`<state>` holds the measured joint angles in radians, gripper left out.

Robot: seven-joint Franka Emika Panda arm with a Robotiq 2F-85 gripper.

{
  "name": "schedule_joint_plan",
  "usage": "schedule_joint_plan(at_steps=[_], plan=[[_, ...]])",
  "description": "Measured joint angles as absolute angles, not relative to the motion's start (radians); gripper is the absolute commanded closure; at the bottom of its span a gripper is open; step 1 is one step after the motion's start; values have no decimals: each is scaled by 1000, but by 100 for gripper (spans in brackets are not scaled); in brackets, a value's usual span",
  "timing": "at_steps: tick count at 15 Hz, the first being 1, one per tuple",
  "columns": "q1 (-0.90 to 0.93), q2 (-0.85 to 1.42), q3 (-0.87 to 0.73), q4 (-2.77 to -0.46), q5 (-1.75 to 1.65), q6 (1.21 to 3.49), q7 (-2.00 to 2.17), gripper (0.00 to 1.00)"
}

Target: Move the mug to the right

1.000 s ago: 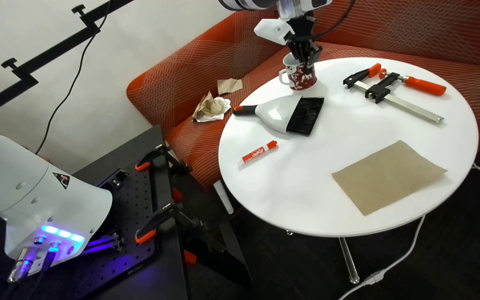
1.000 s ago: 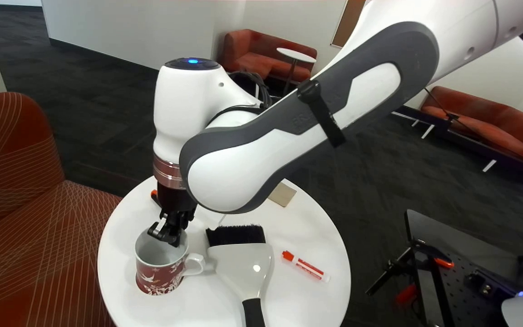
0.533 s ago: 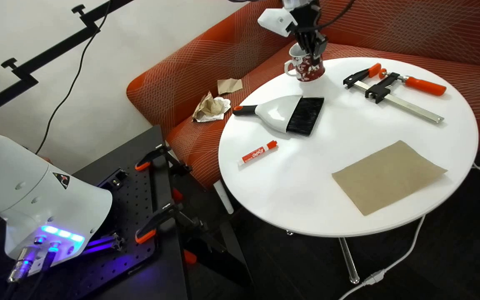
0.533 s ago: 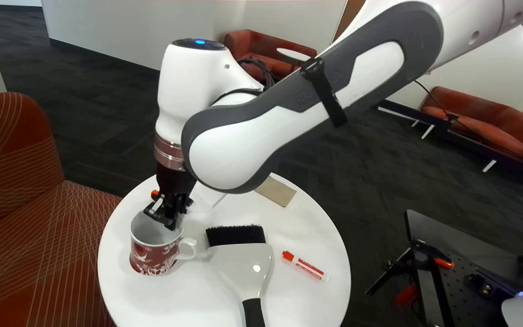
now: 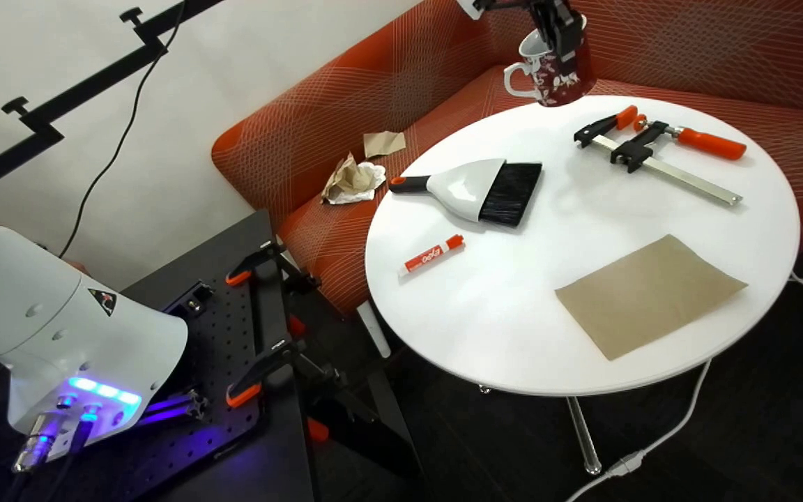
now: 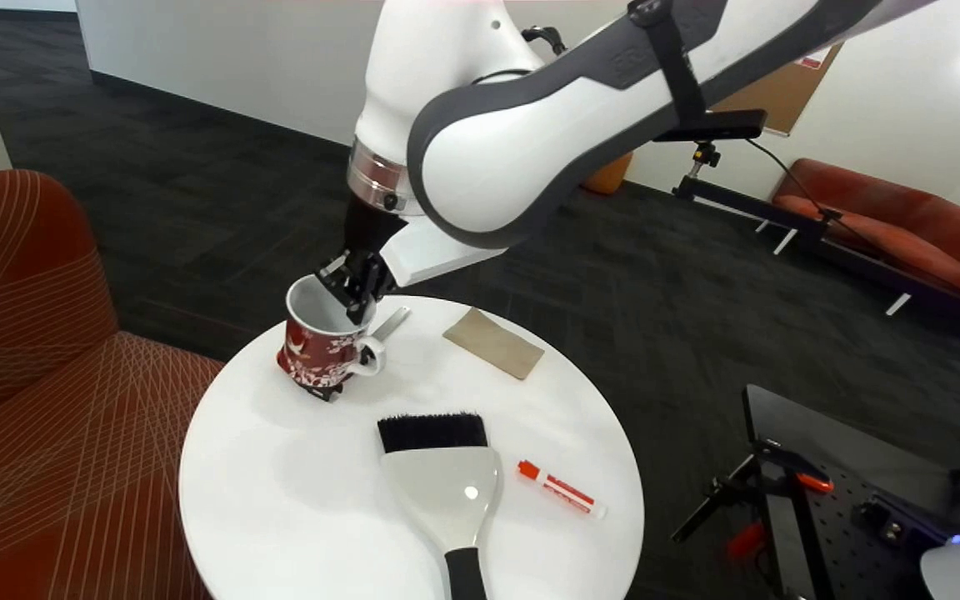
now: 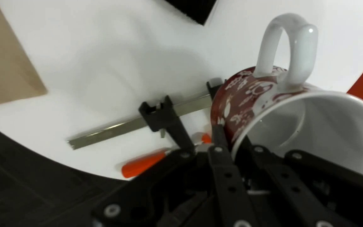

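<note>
1. In an exterior view, the gripper (image 5: 562, 54) is at the top of the view and holds the mug (image 5: 548, 82) in the air, over the far side of the round white table (image 5: 499, 314). On this table lie the clamp (image 5: 635, 150) with orange grips, the white brush (image 5: 468, 189) with black bristles, the red and white marker (image 5: 433, 255) and the brown sheet (image 5: 652, 296), all apart from each other. Crumpled paper (image 5: 351, 180) rests on the orange-red bench (image 5: 332, 244).

2. In an exterior view, the white and grey arm (image 6: 522, 158) reaches down from the upper right, and its gripper has the mug by the wall, at the rim. The mug is above the table and hides the greater part of the clamp. The brush and the marker lie lower in this view, apart from the mug.

3. In the wrist view, the fingers (image 7: 221, 159) are pinching the wall of the mug: one is inside, one is outside, and the rim passes between them. The mug opens towards the camera; its inside is white, its outside is dark red with white pattern. The handle (image 7: 306, 53) points to the top of this view, away from the fingers. The mug covers one end of the clamp.
</note>
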<state>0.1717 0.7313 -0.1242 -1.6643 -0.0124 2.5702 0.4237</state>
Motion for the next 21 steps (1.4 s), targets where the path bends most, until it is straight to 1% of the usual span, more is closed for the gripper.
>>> schedule_joint_plan(at_steps=[6, 11, 15, 21], plan=[[190, 604, -241, -1863, -23, 2587, 592, 98], [193, 596, -300, -1976, -47, 2689, 718, 98], [193, 610, -320, -2018, -55, 2743, 775, 98], [193, 660, -320, -2019, -52, 2768, 797, 98]])
